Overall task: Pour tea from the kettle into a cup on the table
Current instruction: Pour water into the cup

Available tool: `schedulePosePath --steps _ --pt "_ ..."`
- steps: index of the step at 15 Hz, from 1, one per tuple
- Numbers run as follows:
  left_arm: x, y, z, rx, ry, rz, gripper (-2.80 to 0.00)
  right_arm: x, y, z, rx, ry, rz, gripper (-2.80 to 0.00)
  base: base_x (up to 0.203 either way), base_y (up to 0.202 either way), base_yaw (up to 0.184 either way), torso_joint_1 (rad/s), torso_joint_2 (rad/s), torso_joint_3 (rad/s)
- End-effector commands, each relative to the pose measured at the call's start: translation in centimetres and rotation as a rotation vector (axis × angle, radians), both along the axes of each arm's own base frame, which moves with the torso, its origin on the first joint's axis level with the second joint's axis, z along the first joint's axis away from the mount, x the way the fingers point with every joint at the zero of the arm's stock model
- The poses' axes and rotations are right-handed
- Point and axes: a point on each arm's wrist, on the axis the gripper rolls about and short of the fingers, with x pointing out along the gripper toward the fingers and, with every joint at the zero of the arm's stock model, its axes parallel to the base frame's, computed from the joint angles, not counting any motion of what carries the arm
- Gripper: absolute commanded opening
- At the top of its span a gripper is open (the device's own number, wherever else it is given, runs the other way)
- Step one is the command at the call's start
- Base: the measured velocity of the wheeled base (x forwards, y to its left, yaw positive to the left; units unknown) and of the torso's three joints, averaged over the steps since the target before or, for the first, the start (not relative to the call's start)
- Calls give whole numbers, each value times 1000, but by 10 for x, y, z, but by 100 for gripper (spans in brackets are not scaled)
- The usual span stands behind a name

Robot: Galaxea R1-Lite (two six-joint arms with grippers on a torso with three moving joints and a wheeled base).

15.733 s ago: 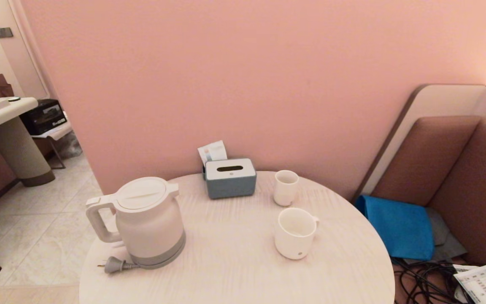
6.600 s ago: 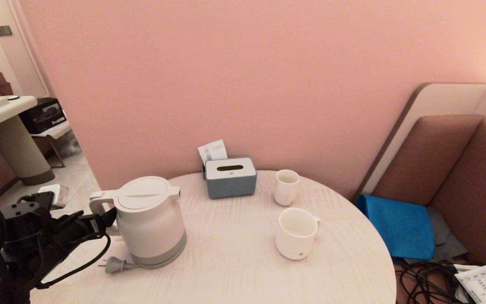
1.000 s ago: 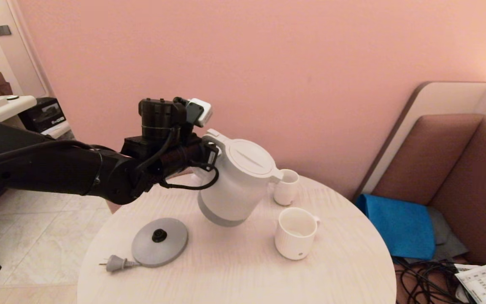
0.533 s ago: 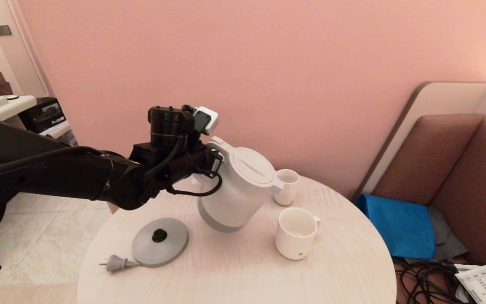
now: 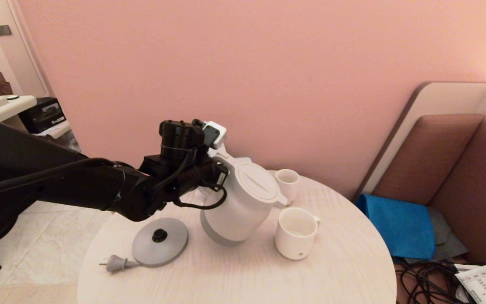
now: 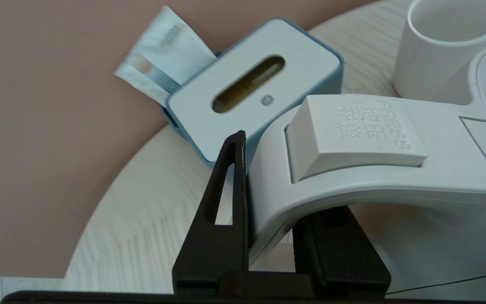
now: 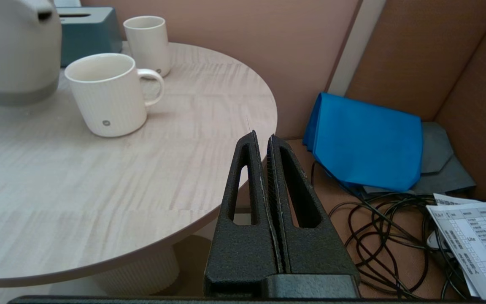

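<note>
My left gripper (image 5: 220, 171) is shut on the loop handle of the white kettle (image 5: 243, 202), which hangs tilted to the right just above the table (image 5: 234, 270). Its spout sits at the left rim of the ribbed white mug (image 5: 295, 232). No stream of tea shows, and I cannot tell whether the mug holds liquid. In the left wrist view the black fingers (image 6: 230, 202) clamp the kettle's handle (image 6: 395, 177) below its press button. My right gripper (image 7: 260, 137) is shut on nothing, off the table's right edge and out of the head view. From there I see the mug (image 7: 108, 97) and the kettle (image 7: 11, 46).
The grey kettle base (image 5: 160, 241) and its plug (image 5: 116, 264) lie at the front left. A small handleless cup (image 5: 287, 182) stands behind the mug. The tissue box (image 6: 251, 88) is behind the kettle. A blue cloth (image 5: 399, 228) and cables (image 5: 424, 278) lie right of the table.
The left arm has carried the kettle to the right and downward. Its spout has gone from beside the small cup to the mug's left rim. The right arm has not moved.
</note>
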Motion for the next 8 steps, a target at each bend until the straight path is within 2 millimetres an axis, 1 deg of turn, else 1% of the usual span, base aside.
schedulePosePath --steps 1,4,6,8 --pt "1 -3 -7 11 11 1 -280 0 0 0 0 2 0 -280 0 0 0 0 0 0" --pt "1 -10 -12 62 1 -20 -280 0 0 0 2 1 -6 -280 0 0 0 0 0 0" --pt "1 -16 -12 67 -7 -23 -280 0 0 0 14 0 -15 -280 0 0 0 0 0 0" --pt "1 -17 -13 83 -12 -27 -280 0 0 0 16 0 -16 -280 0 0 0 0 0 0"
